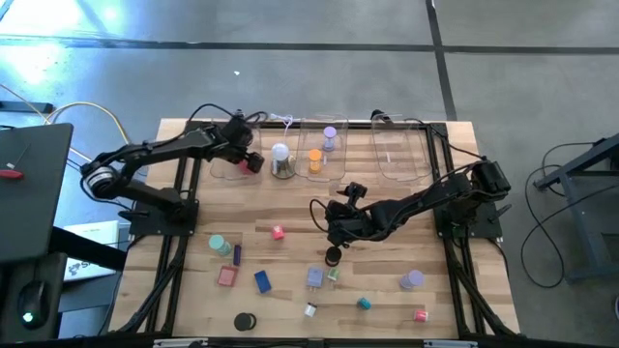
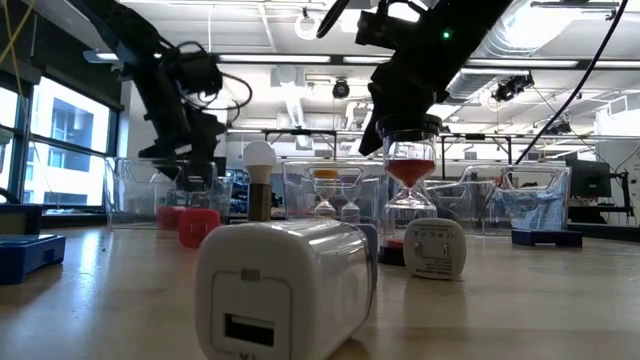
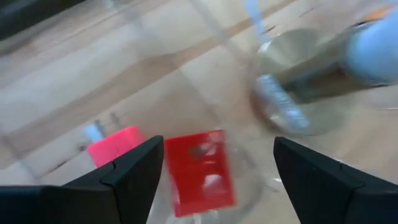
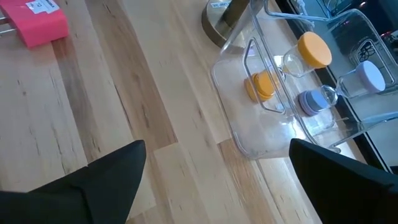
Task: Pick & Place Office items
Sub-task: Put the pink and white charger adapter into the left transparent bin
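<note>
My left gripper [image 1: 247, 160] hangs open over the far-left clear bin [image 1: 224, 166]. A red block [image 3: 200, 173] shows beneath the gap between its fingers, next to a pink piece [image 3: 114, 145] on the bin's floor; whether a finger touches the block, I cannot tell. My right gripper [image 1: 329, 230] stands open above the table's middle with nothing between its fingers [image 4: 217, 162]. Several small office items lie on the near half: a teal cylinder [image 1: 219, 244], a blue block [image 1: 262, 281], a black disc [image 1: 245, 320], a pink piece [image 1: 279, 232].
A white dome on a silvery base [image 1: 281, 159] stands beside the left bin. The middle bin [image 1: 340, 166] holds an orange piece [image 1: 315, 159] and a purple one [image 1: 330, 135]. A third clear bin [image 1: 398, 150] is at the far right. A dark-topped hourglass [image 1: 334, 256] stands just near of my right gripper.
</note>
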Controlling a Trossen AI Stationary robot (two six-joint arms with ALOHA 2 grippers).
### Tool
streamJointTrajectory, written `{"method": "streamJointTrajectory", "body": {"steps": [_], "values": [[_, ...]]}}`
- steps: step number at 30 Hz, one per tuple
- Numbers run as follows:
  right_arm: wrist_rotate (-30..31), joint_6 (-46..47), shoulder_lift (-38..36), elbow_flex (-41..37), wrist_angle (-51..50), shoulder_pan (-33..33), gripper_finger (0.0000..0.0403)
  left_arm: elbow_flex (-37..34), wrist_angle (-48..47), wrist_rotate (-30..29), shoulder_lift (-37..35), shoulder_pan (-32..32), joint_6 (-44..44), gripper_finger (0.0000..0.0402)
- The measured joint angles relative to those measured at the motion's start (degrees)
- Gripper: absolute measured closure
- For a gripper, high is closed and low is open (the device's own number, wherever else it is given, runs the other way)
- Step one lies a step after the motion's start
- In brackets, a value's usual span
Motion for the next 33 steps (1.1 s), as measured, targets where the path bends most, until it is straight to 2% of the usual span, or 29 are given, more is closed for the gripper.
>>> {"method": "streamJointTrajectory", "body": {"steps": [3,7,12,16,21,25,33], "values": [[1.87,-0.02,0.00,0.00,-0.39,0.00,0.0017,0.00,-0.08,4.58,-4.38,0.91,-0.06,0.0105],[9.36,1.21,-0.62,-0.02,-1.55,1.10,0.0017,0.11,-1.34,8.84,-10.93,0.82,1.95,0.0104],[16.91,1.43,-1.26,-0.04,-1.92,3.49,0.0017,0.11,-5.17,10.97,-19.18,-4.74,5.17,0.0104],[21.03,1.52,-2.28,-0.01,-2.24,5.34,0.0017,0.11,-6.91,9.07,-24.91,-13.65,5.37,0.0104],[21.39,1.55,-2.45,-0.02,-2.03,6.10,0.0017,0.11,-6.79,4.80,-28.82,-28.34,2.89,0.0104],[21.24,1.69,-2.45,-0.02,-2.03,6.10,0.0017,0.11,-6.83,-0.69,-28.38,-39.92,-0.42,0.0104],[20.84,3.02,-2.45,-0.02,-2.10,6.31,0.0017,0.09,-7.39,0.61,-24.48,-60.10,-10.97,0.0104]]}}
